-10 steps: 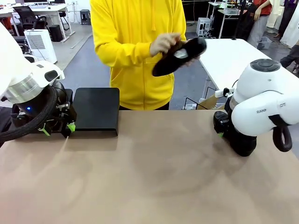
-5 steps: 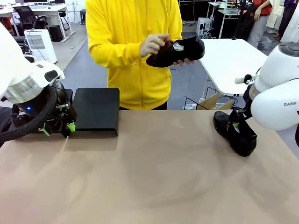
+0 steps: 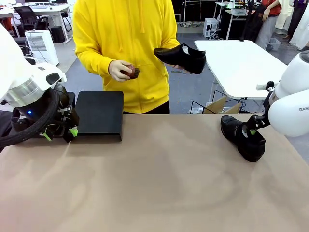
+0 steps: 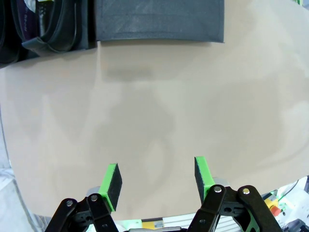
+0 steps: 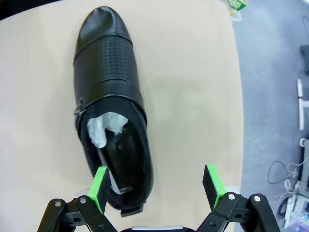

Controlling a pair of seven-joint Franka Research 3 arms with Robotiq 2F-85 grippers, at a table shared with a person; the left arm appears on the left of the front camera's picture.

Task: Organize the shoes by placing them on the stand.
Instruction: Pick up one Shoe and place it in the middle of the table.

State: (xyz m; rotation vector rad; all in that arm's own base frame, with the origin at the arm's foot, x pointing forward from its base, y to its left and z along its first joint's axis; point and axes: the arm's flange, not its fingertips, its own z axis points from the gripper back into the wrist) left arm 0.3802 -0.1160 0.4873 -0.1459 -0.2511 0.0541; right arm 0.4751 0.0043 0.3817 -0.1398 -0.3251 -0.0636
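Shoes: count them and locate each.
3. Held shoe with the person; table shoe on the table, right side; another shoe just left of the stand; a fourth may lie beside it.

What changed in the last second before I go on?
The right arm drew back to the right, uncovering the shoe on the table; the right gripper is open. The person stepped left and now holds the raised shoe in one hand. The left gripper, the stand and the shoe beside it stayed put.
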